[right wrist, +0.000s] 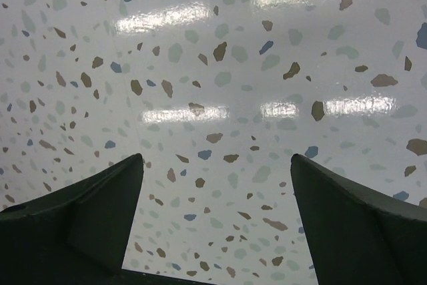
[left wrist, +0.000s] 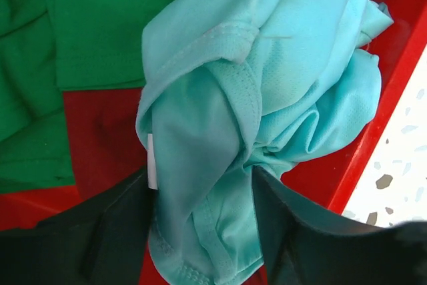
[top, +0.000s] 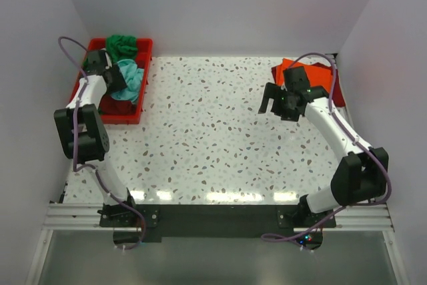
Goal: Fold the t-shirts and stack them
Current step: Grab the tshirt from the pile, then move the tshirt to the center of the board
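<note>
We see the speckled table (top: 213, 138), bare across its middle. At ten o'clock the red tray (top: 135, 117) holds the green t-shirt (top: 122, 46) and the teal t-shirt (left wrist: 267, 85), partly hidden by the arm. The left gripper (left wrist: 200, 185) straddles teal cloth; we cannot tell if it pinches. The right gripper (right wrist: 217, 165) hangs spread over bare tabletop.

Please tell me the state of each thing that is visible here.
Red plastic tray: holds crumpled shirts.
Light teal cloth t-shirt: crumpled, in tray.
Green cloth t-shirt: crumpled, in tray.
Orange cloth t-shirt: lying flat, far right.
Left gripper: around teal t-shirt, grip unclear.
Right gripper: open, empty.
</note>
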`<state>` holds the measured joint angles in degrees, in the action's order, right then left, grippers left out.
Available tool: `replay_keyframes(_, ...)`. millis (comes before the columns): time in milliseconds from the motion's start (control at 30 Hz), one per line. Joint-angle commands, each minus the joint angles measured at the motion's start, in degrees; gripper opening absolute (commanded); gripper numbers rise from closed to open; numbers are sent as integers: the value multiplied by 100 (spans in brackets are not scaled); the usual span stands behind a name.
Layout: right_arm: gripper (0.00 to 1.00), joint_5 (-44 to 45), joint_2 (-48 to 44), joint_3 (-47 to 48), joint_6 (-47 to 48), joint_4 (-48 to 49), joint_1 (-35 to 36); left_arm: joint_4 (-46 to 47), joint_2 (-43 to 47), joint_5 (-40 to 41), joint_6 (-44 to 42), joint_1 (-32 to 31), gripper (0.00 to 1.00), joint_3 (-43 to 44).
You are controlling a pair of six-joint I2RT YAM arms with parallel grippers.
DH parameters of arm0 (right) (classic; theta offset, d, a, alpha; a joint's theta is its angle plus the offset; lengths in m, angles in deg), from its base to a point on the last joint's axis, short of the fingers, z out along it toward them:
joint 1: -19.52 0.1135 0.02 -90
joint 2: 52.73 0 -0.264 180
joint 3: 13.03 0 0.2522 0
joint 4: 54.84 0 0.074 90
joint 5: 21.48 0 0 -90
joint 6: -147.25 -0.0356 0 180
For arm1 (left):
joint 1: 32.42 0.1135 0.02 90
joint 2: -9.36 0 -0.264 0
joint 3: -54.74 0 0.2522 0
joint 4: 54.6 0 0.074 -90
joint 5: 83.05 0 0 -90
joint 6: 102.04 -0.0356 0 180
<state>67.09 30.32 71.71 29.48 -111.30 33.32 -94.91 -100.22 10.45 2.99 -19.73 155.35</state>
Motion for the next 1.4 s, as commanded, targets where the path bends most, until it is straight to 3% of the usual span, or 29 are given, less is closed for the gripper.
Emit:
replay_keyframes(0, 95, -173, 141, 320, 70, 112, -27, 509, 7, -297, 150, 49, 61, 307)
replay_keyframes(33, 95, -173, 185, 337, 61, 139, -27, 606, -2, -411, 150, 41, 48, 298)
replay_keyframes(100, 95, -164, 203, 390, 70, 130, -18, 685, -46, -622, 132, 50, 32, 315)
replay_keyframes(133, 94, -156, 212, 408, 70, 130, -27, 677, -46, -684, 158, 50, 13, 385)
replay_keyframes(200, 94, -147, 195, 469, 105, 113, -27, 659, 76, -912, 254, 41, 0, 447)
replay_keyframes(367, 94, -138, 19, 496, 96, 95, -18, 958, 735, -1413, 668, 41, 0, 570)
replay_keyframes(500, 94, -156, -236, 373, 79, 104, -18, 1414, 1542, -2430, 695, -90, 0, 702)
replay_keyframes(600, 94, -182, -499, 171, 44, 156, -27, 1775, 2044, -3256, 476, -441, 0, 614)
replay_keyframes(733, 95, -200, -824, -14, 0, 156, -27, 1670, 2423, -3769, 527, -1109, 0, 1061)
replay_keyframes(900, 95, -165, -1176, -207, -27, 78, -18, 2565, 2731, -4261, 1780, -1769, 0, 1405)
replay_keyframes(1000, 95, -77, -1448, -312, -36, -80, -18, 3400, 2872, -4411, 2554, -1831, 0, 1335)
replay_keyframes(1167, 95, 81, -1914, -585, -88, -256, -18, 3315, 3118, -4403, 2787, -1840, 0, 511)
replay_keyframes(1267, 95, 126, -2108, -717, -97, -423, -18, 2954, 3346, -4271, 2462, -1849, 42, -710)
replay_keyframes(1300, 95, 126, -2143, -761, -97, -476, -27, 2753, 3347, -4219, 2200, -1840, 65, -1409)
replay_keyframes(1367, 95, 126, -2231, -910, -80, -503, -18, 2324, 3312, -4035, 1787, -1840, 77, -2029)
